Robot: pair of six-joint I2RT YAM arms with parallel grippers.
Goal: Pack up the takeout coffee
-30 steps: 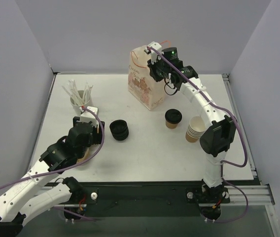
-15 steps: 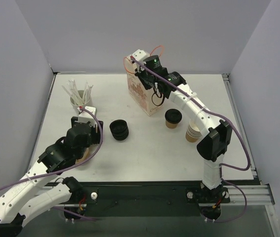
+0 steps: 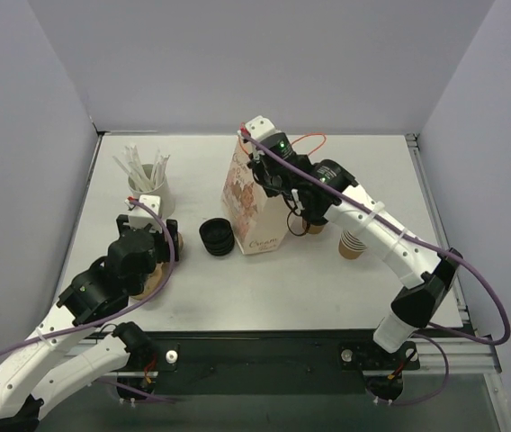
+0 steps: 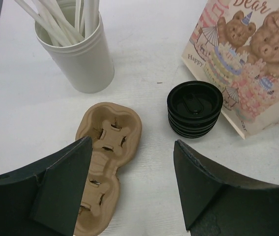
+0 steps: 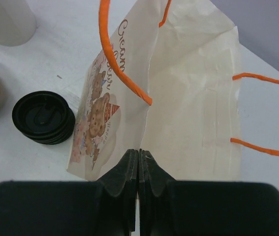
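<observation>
Both fingers of my left gripper (image 4: pixel 131 143) stand wide apart at the bottom of the left wrist view, grasping nothing. Just beyond them a brown pulp cup carrier (image 4: pixel 107 147) lies flat on the white table (image 4: pixel 144 64), its near end hidden behind the finger at the lower left. Further up, at centre right, sits the stack of black lids (image 4: pixel 194 109). At the upper left stands a white tub (image 4: pixel 78 59) holding white straws (image 4: pixel 56 17). The upper right corner shows the bear-printed face of the paper bag (image 4: pixel 247 59), close beside the lids.

My right gripper (image 5: pixel 138 153) is clenched. Its fingers are pressed together at the bottom centre of the right wrist view, on the top edge of the paper bag. The bag's mouth gapes beyond them, with orange handles (image 5: pixel 125 69) looping toward the top and the right of the frame.

In the top view the bag stands in the middle of the table, and my right arm (image 3: pixel 390 238) reaches to it from the lower right. The takeout coffee (image 3: pixel 306 225) sits on the table just right of the bag, outside it. My arm covers most of it, so I think only a sliver of brown cup shows. To its lower right stands the stack of lidless cups (image 3: pixel 353 245).
</observation>
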